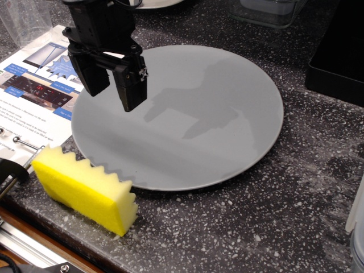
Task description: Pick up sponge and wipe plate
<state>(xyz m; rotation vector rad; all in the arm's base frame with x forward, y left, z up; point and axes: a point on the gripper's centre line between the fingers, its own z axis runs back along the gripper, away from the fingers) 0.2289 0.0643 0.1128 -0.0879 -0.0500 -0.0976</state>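
Yellow sponge [85,187] not yet picked up, grey plate [182,116] unwiped.

Black fingers [131,91] hang spread and empty over the plate's left part; the sponge lies on the dark speckled table [273,216] just beside the plate's near-left rim. A printed leaflet [34,85] lies at left.
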